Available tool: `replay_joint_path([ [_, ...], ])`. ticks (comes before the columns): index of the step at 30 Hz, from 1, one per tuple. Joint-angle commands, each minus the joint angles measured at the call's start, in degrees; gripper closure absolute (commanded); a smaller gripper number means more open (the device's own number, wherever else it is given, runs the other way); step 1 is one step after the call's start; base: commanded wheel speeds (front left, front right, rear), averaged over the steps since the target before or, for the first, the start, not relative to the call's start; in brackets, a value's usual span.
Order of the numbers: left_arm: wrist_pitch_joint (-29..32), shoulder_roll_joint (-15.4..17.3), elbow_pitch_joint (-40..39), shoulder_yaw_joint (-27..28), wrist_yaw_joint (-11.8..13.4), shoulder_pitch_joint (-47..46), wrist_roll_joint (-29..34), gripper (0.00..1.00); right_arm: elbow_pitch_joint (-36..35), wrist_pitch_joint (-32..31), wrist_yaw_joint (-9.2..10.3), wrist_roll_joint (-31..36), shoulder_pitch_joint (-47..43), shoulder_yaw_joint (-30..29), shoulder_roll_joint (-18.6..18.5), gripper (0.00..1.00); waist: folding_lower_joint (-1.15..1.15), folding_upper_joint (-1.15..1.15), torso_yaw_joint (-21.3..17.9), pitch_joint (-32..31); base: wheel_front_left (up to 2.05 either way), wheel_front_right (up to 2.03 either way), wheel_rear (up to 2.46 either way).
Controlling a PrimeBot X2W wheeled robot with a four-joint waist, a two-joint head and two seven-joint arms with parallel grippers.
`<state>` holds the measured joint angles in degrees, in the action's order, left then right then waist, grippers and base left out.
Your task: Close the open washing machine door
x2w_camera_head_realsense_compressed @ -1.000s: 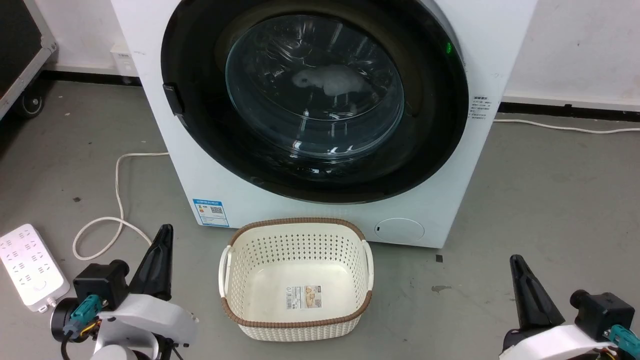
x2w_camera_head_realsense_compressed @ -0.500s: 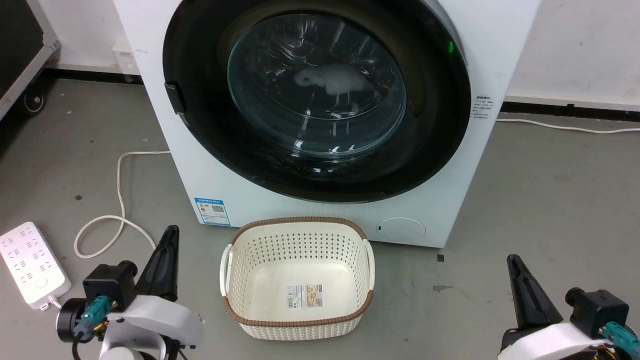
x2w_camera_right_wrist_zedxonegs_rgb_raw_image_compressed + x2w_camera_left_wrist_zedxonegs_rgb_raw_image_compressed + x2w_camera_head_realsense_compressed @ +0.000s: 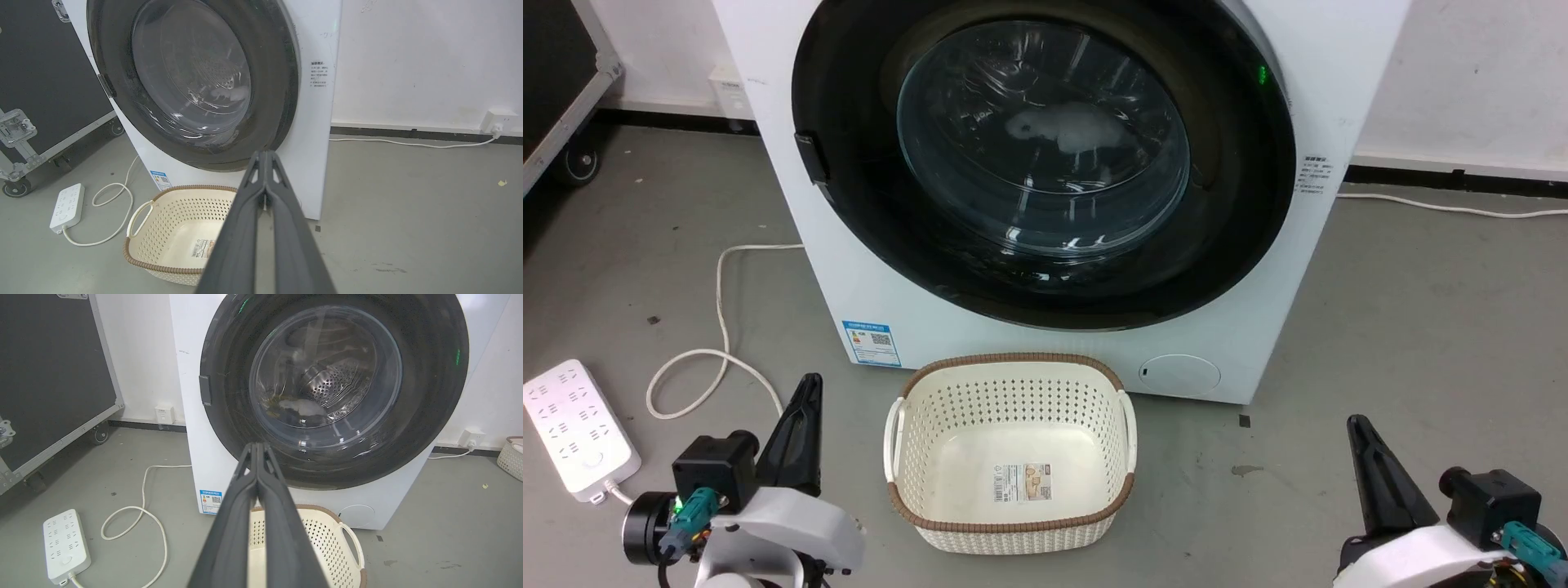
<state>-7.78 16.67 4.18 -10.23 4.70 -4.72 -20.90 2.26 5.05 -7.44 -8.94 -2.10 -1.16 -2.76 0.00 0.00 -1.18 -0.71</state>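
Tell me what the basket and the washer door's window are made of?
The basket looks like matte cream plastic, moulded with rows of holes. The washing machine door has a centre that looks like clear glass: shiny reflections, see-through.

1. The head camera moves a touch: the washing machine and the power strip now sit slightly further right and higher in the head view, though neither has itself moved.
2. The left gripper comes inward, its dark fingers and black wrist block now nearer the basket and a little lower in that view.
3. The right gripper also edges inward toward the basket, by a smaller amount.
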Motion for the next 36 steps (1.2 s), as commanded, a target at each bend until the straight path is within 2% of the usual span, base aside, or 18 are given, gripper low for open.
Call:
replay_joint_path([
  [1,0.39,-0.70,-0.39,0.55,-0.39,0.77,1.00,1.00,-0.45,-0.32,-0.02,0.74,0.76,0.14,-0.05,1.00,0.00,0.00,0.02,0.01,0.00,0.00,0.00],
  [36,4.18,-7.42,-2.33,5.51,-2.60,2.79,11.21,1.00,-1.38,-2.75,-0.03,4.94,1.44,0.66,-0.08,1.00,0.00,0.00,0.62,0.37,0.00,0.00,0.00],
])
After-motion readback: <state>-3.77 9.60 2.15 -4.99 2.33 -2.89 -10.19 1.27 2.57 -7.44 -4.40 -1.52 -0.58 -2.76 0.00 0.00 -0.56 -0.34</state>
